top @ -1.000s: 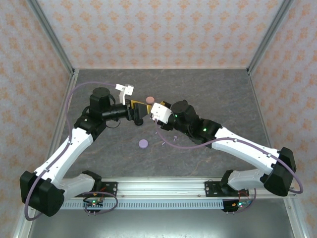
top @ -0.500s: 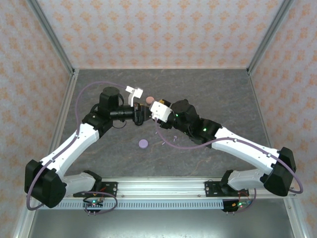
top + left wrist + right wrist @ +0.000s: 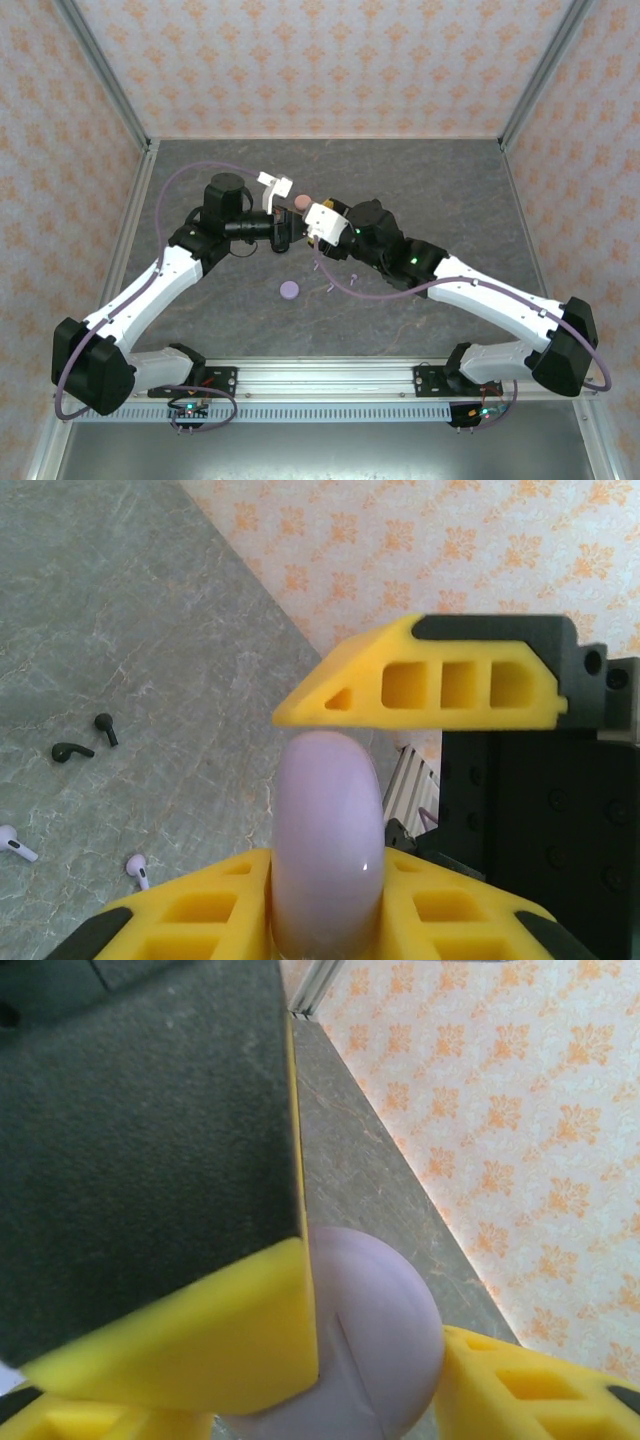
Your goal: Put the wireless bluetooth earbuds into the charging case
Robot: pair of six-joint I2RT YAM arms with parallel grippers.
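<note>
A lilac round charging case [image 3: 325, 820] stands on edge, closed, in the air over the middle of the table. My left gripper [image 3: 325, 905] is shut on it, a yellow finger pressed against each flat face. My right gripper [image 3: 330, 1405] faces it from the other side, open, its fingers [image 3: 520, 1385] standing loosely around the case's [image 3: 385, 1330] rim. In the top view the two grippers, left [image 3: 284, 232] and right [image 3: 306, 228], meet tip to tip. Earbuds lie on the table below: two black ones [image 3: 72, 751], a lilac one [image 3: 137, 866] and a pale one [image 3: 14, 842].
A second lilac round case [image 3: 289, 290] lies on the table in front of the grippers, and a pink one [image 3: 303, 202] just behind them. Three small earbuds [image 3: 330, 290] lie in front of the right gripper. Patterned walls close the table on three sides.
My left gripper has moved right to meet the right gripper and closed on the lilac case. The right gripper's jaws have widened; its arm stayed put.
</note>
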